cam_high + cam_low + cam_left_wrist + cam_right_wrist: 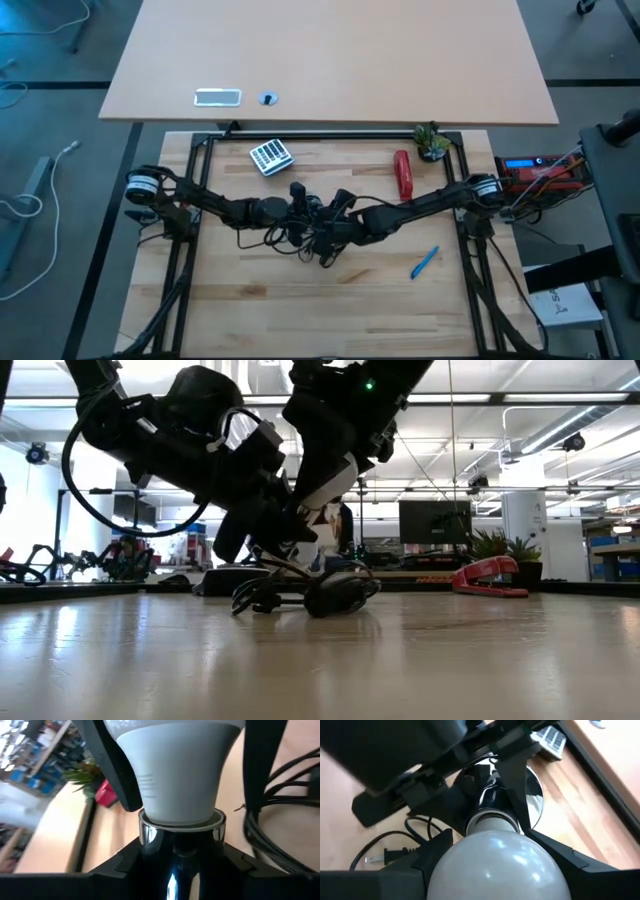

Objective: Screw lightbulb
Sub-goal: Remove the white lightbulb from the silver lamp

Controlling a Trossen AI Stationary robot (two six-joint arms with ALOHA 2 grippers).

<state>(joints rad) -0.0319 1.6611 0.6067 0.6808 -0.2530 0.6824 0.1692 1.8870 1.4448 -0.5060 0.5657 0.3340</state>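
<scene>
Right up close, the lightbulb (495, 865) fills the right wrist view, its frosted globe sitting between the two dark fingers (570, 857) of the right pincer (322, 238), which flank it on either side; whether they are pressing on the glass or just standing beside it I cannot tell. The bulb's narrow neck runs into the shiny silver socket (487, 800), and from the left wrist view that joint is plain: the bulb (175, 775) stands on the socket's chrome collar (150, 827), and the left pincer (298, 212) is clamped on the socket body, the right pincer's dark fingers (112, 765) reaching down past the bulb's sides. A black cord (385, 852) with a plug lies on the wood next to the socket, more loops of it beside the grip (280, 800). From overhead both arms meet at mid-worktop (250, 310), the bulb hidden beneath them. In the low view the tangle of cord (290, 595) rests on the surface under the two pincers. Farther out, a blue pen (424, 262) lies to the right, a red stapler (403, 174) toward the back, a small calculator-like keypad (270, 156) back left, and a little green plant (431, 141) at the far right corner.
</scene>
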